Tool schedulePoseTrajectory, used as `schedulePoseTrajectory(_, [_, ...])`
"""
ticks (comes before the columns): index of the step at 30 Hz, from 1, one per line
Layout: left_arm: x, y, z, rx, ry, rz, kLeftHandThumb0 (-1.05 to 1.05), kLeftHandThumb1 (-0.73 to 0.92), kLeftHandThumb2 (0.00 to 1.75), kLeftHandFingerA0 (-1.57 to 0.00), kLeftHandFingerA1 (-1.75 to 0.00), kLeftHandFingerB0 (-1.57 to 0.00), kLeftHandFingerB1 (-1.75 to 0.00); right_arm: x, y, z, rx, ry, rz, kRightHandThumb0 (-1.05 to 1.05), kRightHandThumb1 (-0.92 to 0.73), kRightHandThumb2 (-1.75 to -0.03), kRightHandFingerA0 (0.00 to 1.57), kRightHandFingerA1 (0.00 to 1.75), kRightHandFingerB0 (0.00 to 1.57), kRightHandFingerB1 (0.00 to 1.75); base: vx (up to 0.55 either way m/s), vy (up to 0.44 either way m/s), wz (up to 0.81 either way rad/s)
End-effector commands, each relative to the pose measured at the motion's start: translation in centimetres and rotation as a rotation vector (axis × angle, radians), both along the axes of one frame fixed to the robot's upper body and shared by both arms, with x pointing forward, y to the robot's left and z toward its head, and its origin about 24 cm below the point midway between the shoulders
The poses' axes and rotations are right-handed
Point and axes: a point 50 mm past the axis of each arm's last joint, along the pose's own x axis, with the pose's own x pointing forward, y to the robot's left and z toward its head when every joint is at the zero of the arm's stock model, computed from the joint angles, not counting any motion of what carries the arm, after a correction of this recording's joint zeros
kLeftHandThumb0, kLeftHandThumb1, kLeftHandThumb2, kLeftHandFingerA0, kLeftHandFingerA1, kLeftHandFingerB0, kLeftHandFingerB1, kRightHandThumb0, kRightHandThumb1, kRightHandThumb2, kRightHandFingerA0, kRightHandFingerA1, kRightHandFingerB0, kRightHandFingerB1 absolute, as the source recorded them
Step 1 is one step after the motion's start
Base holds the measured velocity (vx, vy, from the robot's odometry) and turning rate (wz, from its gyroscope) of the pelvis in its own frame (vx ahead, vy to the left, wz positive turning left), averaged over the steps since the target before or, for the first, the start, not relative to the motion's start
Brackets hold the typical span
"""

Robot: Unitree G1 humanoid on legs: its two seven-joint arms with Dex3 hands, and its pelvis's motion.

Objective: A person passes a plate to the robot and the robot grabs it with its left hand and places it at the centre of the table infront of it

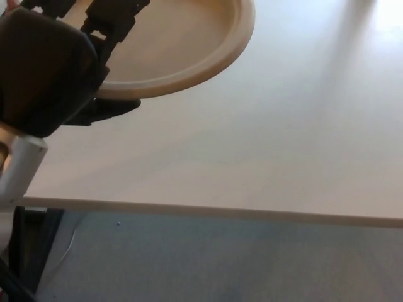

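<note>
No readable text, no labels, no brand marks, no numbers on any visible surface

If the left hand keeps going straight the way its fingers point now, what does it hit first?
The plate. The left hand points up the picture, fingers over the rim and thumb beneath. Whether it already touches is unclear.
</note>
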Motion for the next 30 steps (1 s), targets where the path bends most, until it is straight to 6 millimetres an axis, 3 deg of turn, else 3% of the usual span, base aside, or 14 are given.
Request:
schedulePoseTrajectory(1, [1.9, -0.2, 0.9, 0.062, -0.003, 0.109, -0.72, 0.51, 0.85, -0.26, -0.45, -0.02, -0.31, 0.3, -0.9, 0.6, -0.027, 0.0, -0.011, -0.7, -0.81, -0.64, 0.3, 0.53, 0.29, 0.42, 0.0, 0.0, 0.0])
schedulePoseTrajectory(2, [2.1, -0.3, 1.0, 0.065, -0.007, 0.111, -0.72, 0.51, 0.85, -0.26, -0.45, -0.02, -0.31, 0.4, -0.9, 0.6, -0.031, -0.001, -0.009, -0.7, -0.81, -0.64, 0.3, 0.53, 0.29, 0.42, 0.0, 0.0, 0.0])
schedulePoseTrajectory(3, [2.3, -0.4, 1.1, 0.05, -0.027, 0.092, -0.55, 0.63, 0.59, -0.87, -0.45, -0.21, -0.32, 0.5, -0.9, 0.7, -0.033, -0.002, -0.007, -0.72, -0.81, -0.64, 0.31, 0.53, 0.29, 0.42, 0.0, 0.0, 0.0])
schedulePoseTrajectory(4, [2.5, -0.5, 1.2, 0.03, -0.051, 0.066, -0.55, 0.63, 0.59, -0.87, -0.45, -0.21, -0.32, 0.5, -0.9, 0.7, -0.035, -0.002, -0.005, -0.72, -0.81, -0.64, 0.31, 0.53, 0.29, 0.42, 0.0, 0.0, 0.0])
schedulePoseTrajectory(5, [2.8, -0.7, 1.3, 0.021, -0.049, 0.048, -0.29, 0.7, 0.61, -1.08, -0.92, -0.34, -0.33, 0.6, -0.9, 0.7, -0.033, -0.003, -0.008, -0.71, -0.81, -0.64, 0.31, 0.54, 0.29, 0.43, 0.0, 0.0, 0.0])
schedulePoseTrajectory(8, [3.1, -0.8, 1.5, 0.041, -0.049, 0.05, -0.22, 0.68, 0.61, -1.09, -1.11, -0.43, -0.35, 0.8, -0.9, 0.8, -0.031, -0.006, -0.011, -0.71, -0.81, -0.64, 0.32, 0.54, 0.3, 0.43, 0.0, 0.0, 0.0])
schedulePoseTrajectory(9, [3.3, -1.0, 1.5, 0.05, -0.058, 0.026, -0.16, 0.54, 0.57, -1.14, -0.76, -0.7, -0.44, 0.9, -0.9, 0.9, -0.036, -0.013, -0.001, -0.71, -0.82, -0.64, 0.32, 0.55, 0.29, 0.44, 0.0, 0.0, 0.0])
schedulePoseTrajectory(12, [3.6, -1.2, 1.0, 0.064, -0.07, 0.004, -0.2, 0.5, 0.55, -1.11, -0.78, -0.82, -0.51, 1.0, -1.0, 1.0, -0.046, -0.012, 0.016, -0.72, -0.83, -0.65, 0.32, 0.54, 0.29, 0.43, 0.0, 0.0, 0.0])
schedulePoseTrajectory(13, [3.6, -1.2, 0.8, 0.066, -0.068, 0.005, -0.2, 0.55, 0.57, -0.96, -1.31, -0.86, -0.66, 1.0, -1.0, 1.1, -0.041, -0.013, 0.013, -0.71, -0.82, -0.65, 0.33, 0.53, 0.3, 0.41, 0.0, 0.0, 0.0])
schedulePoseTrajectory(17, [3.7, -1.3, 0.4, 0.06, -0.076, -0.016, -0.25, 0.59, 0.58, -0.99, -1.2, -0.82, -0.63, 1.2, -1.0, 1.2, -0.031, -0.017, 0.011, -0.73, -0.83, -0.65, 0.33, 0.54, 0.31, 0.42, 0.0, 0.0, 0.0])
schedulePoseTrajectory(25, [3.5, -1.4, 0.5, 0.054, -0.109, -0.031, -0.26, 0.6, 0.58, -0.95, -1.26, -0.83, -0.6, 1.6, -1.0, 1.3, -0.026, -0.026, 0.005, -0.73, -0.83, -0.65, 0.35, 0.58, 0.34, 0.44, 0.0, 0.0, 0.0])
schedulePoseTrajectory(28, [3.3, -1.4, 0.5, 0.034, -0.143, -0.053, -0.26, 0.59, 0.59, -0.93, -1.33, -0.83, -0.68, 1.6, -0.9, 1.3, -0.035, -0.02, 0.012, -0.75, -0.85, -0.65, 0.39, 0.61, 0.35, 0.46, 0.0, 0.0, 0.0])
schedulePoseTrajectory(29, [3.3, -1.5, 0.5, 0.022, -0.156, -0.063, -0.24, 0.6, 0.61, -0.87, -1.45, -0.75, -0.95, 1.6, -0.9, 1.3, -0.04, -0.022, 0.018, -0.75, -0.85, -0.65, 0.45, 0.68, 0.36, 0.47, 0.0, 0.0, 0.0])
schedulePoseTrajectory(30, [3.3, -1.5, 0.5, 0.023, -0.159, -0.062, -0.24, 0.62, 0.59, -0.87, -1.42, -0.75, -0.96, 1.6, -0.9, 1.3, -0.042, -0.021, 0.019, -0.75, -0.85, -0.65, 0.43, 0.65, 0.37, 0.48, 0.0, 0.0, 0.0])
